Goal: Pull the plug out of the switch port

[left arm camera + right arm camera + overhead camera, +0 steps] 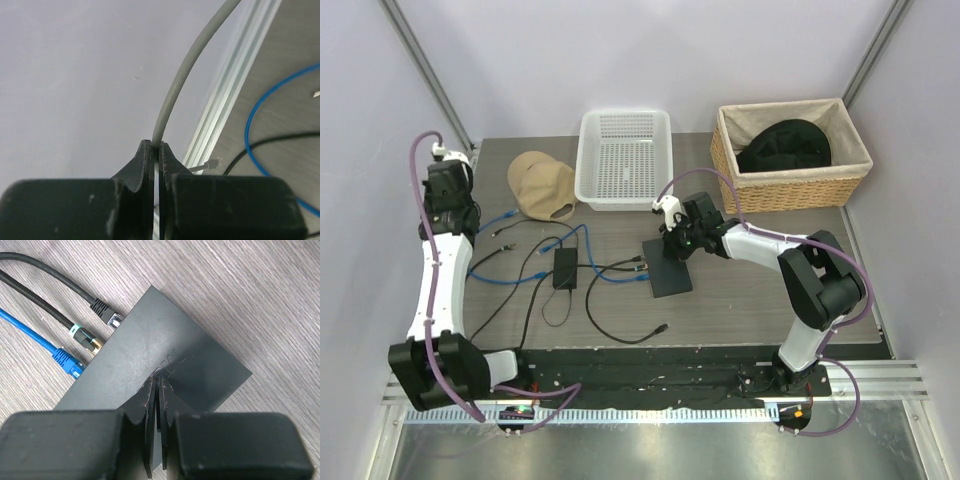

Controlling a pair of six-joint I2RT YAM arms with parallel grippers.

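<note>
1. Grey wood-grain tabletop (740,310) is enclosed by pale lilac walls.
2. At the far-left back corner, the left gripper (156,146) is seen with its jaws pressed together on a thin grey cable (182,80). The cable arcs upward from the fingertips.
3. A tan fabric cap (542,185) lies towards the back. Loose blue cables (505,272) and a small black adapter brick (565,268) are spread in front of it.
4. A white perforated plastic basket (625,158) is placed at the back centre.
5. The flat matte-black rectangular switch (165,360) lies right of centre, near the adapter brick. Three plugs are seated along its left long edge: a silver-tipped black plug (112,319), a gold-collared plug (89,343) on a braided black cord, and a blue plug (69,364).
6. The right gripper (158,387) is poised over the switch's top face. Its jaws are nearly together, with only a sliver between them and nothing held. Contact with the switch cannot be determined.
7. A cloth-lined wicker basket (790,185) containing a black item is placed at the back right.
</note>
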